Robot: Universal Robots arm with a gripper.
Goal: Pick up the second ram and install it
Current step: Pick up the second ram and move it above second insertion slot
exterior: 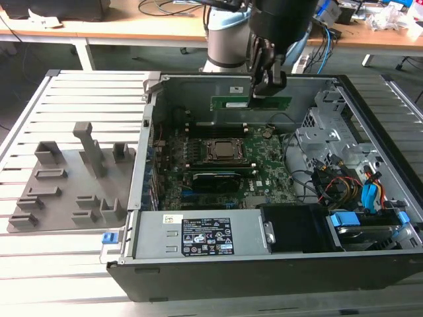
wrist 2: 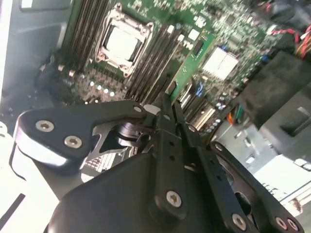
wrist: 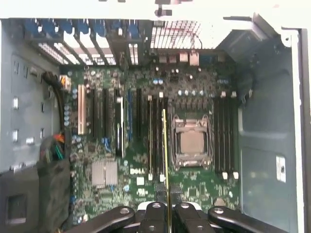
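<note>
Currently, the front of the open computer case (exterior: 264,281) lies nearest in the exterior view, with the labelled power supply (exterior: 205,236) set just behind its front wall. Behind the supply, the motherboard (exterior: 264,175) is seen flat in the case, and the CPU socket (exterior: 223,150) is mounted near its middle. Above the rear part of the board, the second ram (exterior: 251,103) is held level and edge-down, clear of the board, with the gripper (exterior: 267,87) clamped on its upper edge. In the first wrist view, the stick is seen edge-on over the memory slots (wrist: 153,136) beside the socket. A grey fixture plate (exterior: 59,198) is laid on the slatted table at the exterior view's left, beside the case.
</note>
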